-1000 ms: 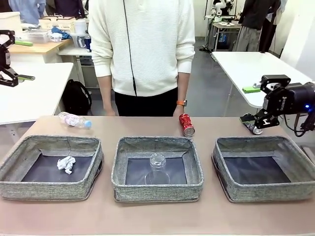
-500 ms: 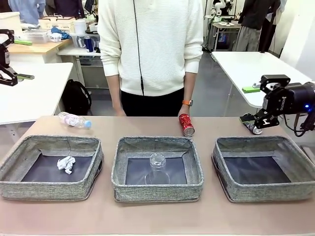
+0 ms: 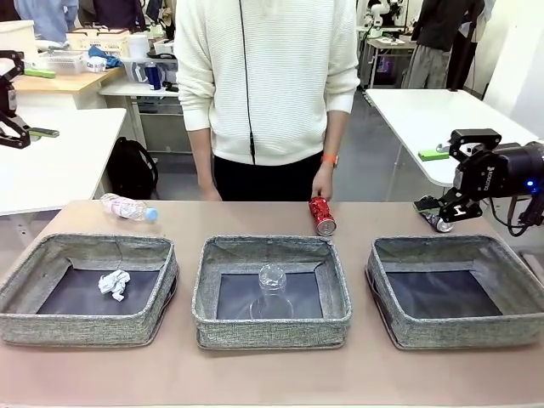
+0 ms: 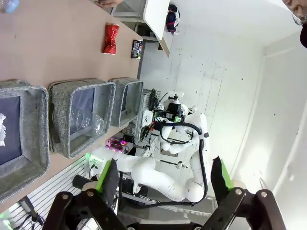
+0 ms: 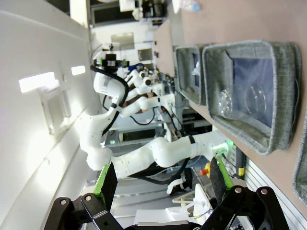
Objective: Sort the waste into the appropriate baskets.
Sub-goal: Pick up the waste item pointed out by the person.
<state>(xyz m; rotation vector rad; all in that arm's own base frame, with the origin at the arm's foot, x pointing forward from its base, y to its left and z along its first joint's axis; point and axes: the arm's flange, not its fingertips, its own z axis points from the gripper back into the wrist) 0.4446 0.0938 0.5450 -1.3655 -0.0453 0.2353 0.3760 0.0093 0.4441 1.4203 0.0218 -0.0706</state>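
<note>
- We see the left tool released in its wrist view. Its green-padded fingers are spread wide, and the baskets lie well away from it.
- The right tool is likewise released, with its fingers apart. In the front view it hangs at the far right corner of the surface.
- It is much higher up than the dark blue can, which lies on the surface behind the right basket.
- We find the crumpled paper ball on the dark bottom of the left basket.
- The clear plastic cup lies in the middle basket, near its centre.
- The clear bottle lies on its side on the surface behind the left basket, with its blue cap pointing toward the middle.
- The red can lies on the surface just behind the middle basket's far right corner. In the left wrist view we see it is dented.
- The person's hand hangs right over the red can's far end. We cannot tell whether it touches the can.
</note>
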